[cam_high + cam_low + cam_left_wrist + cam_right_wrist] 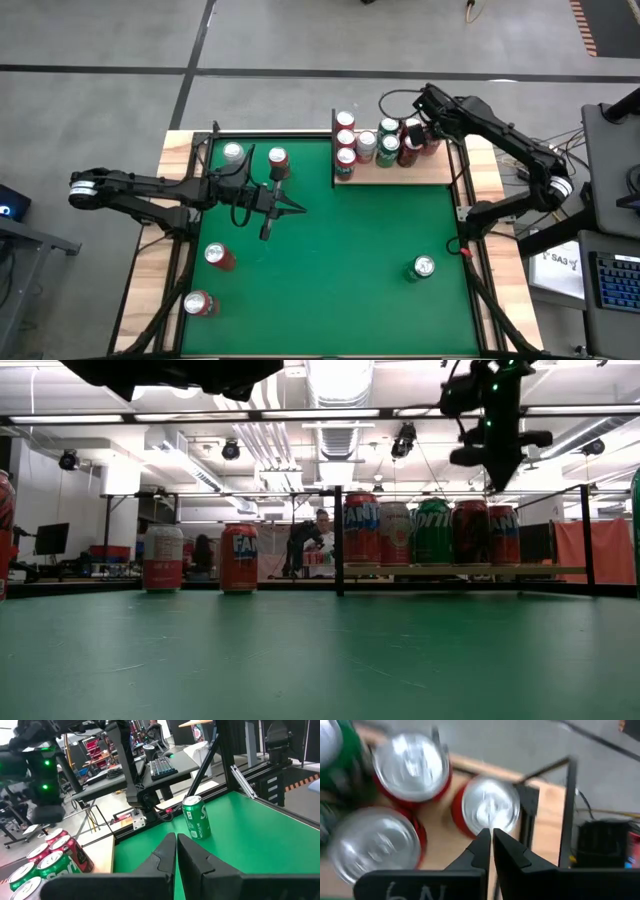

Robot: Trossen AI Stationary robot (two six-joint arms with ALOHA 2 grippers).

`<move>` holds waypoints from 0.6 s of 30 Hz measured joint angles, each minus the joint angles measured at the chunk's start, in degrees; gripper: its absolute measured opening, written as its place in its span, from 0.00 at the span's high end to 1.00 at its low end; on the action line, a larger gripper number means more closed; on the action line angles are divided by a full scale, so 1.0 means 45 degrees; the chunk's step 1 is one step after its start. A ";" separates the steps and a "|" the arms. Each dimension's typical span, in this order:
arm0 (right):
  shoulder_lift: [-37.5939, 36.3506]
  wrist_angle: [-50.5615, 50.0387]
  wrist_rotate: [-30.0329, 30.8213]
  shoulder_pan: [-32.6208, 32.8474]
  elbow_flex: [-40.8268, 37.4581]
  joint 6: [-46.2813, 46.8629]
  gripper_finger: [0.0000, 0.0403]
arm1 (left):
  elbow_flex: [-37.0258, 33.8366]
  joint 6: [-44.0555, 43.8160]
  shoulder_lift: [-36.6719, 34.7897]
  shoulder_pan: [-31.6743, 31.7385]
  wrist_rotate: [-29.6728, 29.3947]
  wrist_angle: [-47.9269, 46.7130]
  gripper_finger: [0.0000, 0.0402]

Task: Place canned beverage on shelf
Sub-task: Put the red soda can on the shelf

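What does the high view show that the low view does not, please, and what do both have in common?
Only the high view shows two red cans near the left edge, and the whole green can. Only the low view shows the can labels and the room behind, with a person. Both show the left end effector, shut over the felt, the shelf with its cans and the right end effector, shut above it.

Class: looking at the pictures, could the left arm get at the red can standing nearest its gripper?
Probably yes. The left gripper, shut, hangs well above the height of the red can, with only open air between them.
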 joint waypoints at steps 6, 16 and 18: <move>-0.0295 0.2153 0.0249 0.0000 -0.0209 0.0546 0.97 | 0.0000 -0.0144 -0.0005 -0.0002 0.0000 0.0135 1.00; -0.0111 0.2885 0.0894 0.0000 -0.1100 0.1434 0.97 | 0.0000 -0.0185 -0.0005 -0.0002 0.0002 0.0150 1.00; -0.0111 0.2892 0.0888 0.0000 -0.1313 0.1536 0.97 | 0.0000 -0.0188 -0.0005 -0.0002 0.0002 0.0150 1.00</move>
